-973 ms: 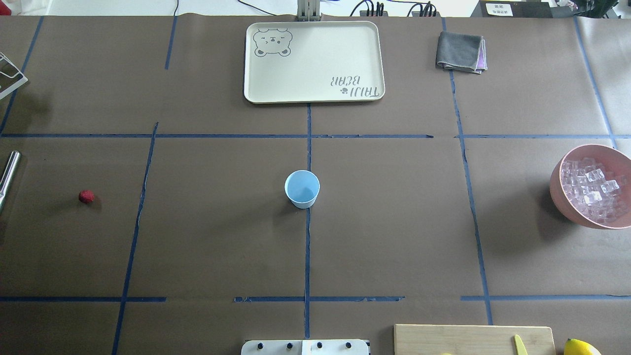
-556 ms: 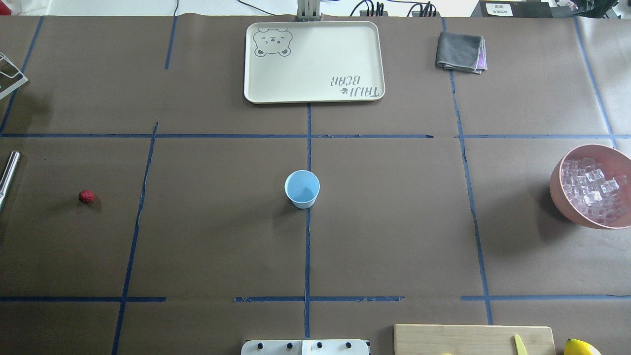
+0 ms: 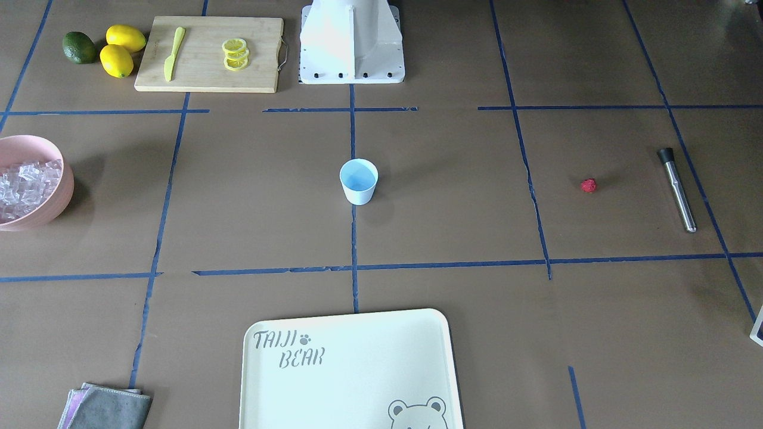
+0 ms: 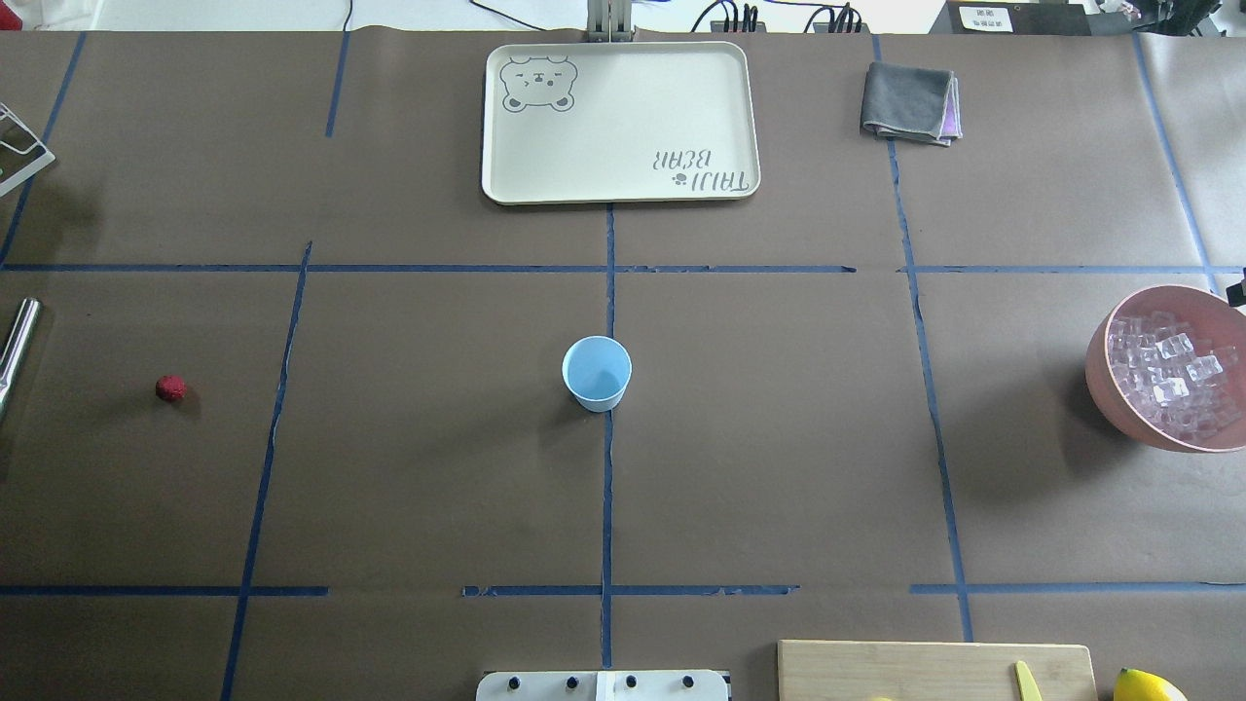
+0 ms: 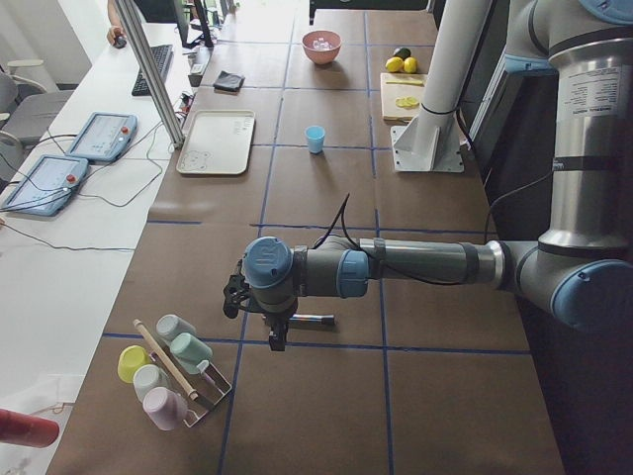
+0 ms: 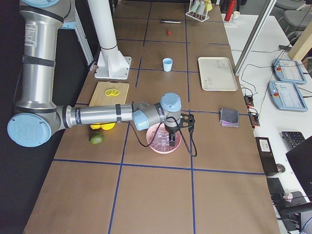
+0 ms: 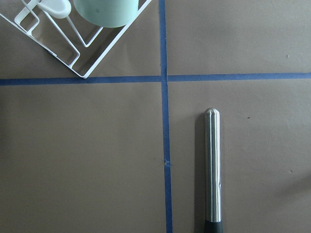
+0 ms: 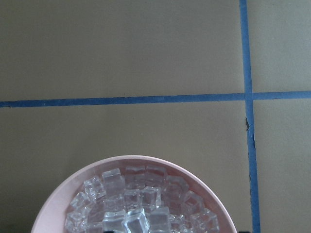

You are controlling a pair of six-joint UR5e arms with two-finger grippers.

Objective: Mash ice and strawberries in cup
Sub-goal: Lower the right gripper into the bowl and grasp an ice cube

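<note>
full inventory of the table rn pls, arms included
cup: 1, light blue, table centre, upright
strawberry: 1, red, robot's left of the cup
ice: many cubes, clear, in the bowl
bowl: 1, pink, robot's right edge
muddler: 1, steel with a black end, outboard of the strawberry
tray: 1, cream, far side
cloth: 1, grey, far right
cutting board: 1, wood, beside the base
knife: 1, yellow, on the board
lemon slices: 3, yellow, on the board
lemons: 2, yellow, beside the board
green fruit: 1, beside the lemons
cup rack: 1, white wire, left end
left gripper: above the muddler
right gripper: above the bowl
</note>
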